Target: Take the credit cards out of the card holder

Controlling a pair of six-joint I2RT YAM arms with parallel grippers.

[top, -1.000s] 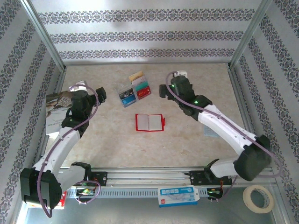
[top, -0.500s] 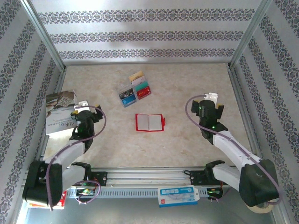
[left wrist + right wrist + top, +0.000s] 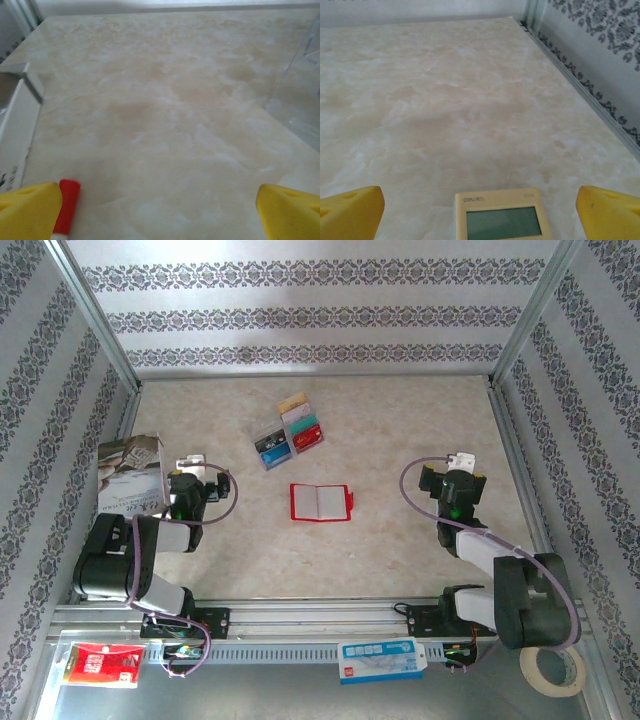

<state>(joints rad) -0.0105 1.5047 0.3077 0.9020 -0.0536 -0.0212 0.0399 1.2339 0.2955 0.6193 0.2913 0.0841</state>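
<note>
Over on the far left of the surface (image 3: 400, 550), going by the overhead view, a printed box (image 3: 131, 476) lies along the side wall. A red-and-white packet (image 3: 100, 663) sits lower down, on the front ledge. Next along is the left end effector (image 3: 192, 480), its arm tucked in near the base, just beside the box. You can't really read the jaws from above, but the left wrist camera sorts that out. Its yellow fingertips (image 3: 30, 210) sit at the two bottom corners, spread wide with bare surface between them. That view also catches a small red stub (image 3: 67, 200) right beside the left fingertip (no idea what it is) and a clear plastic edge (image 3: 300, 115) off to the right.

Mid-surface, the overhead has a red notebook lying open, pale inside up, with its tab on the right. The credit cards (image 3: 297, 427) are further back, in the clear plastic card holder. They run tan, grey, teal and red, with a blue one on the left. A blue-and-white packet (image 3: 380, 658) lies on the front rail.

Then comes the right end effector (image 3: 458, 480), near the right wall. From its wrist camera the yellow fingertips (image 3: 350, 210) are also wide apart. A beige device with a grey screen (image 3: 502, 217) lies flat at the bottom edge between them, not gripped. A tape roll (image 3: 552, 665) sits at the bottom right corner.
</note>
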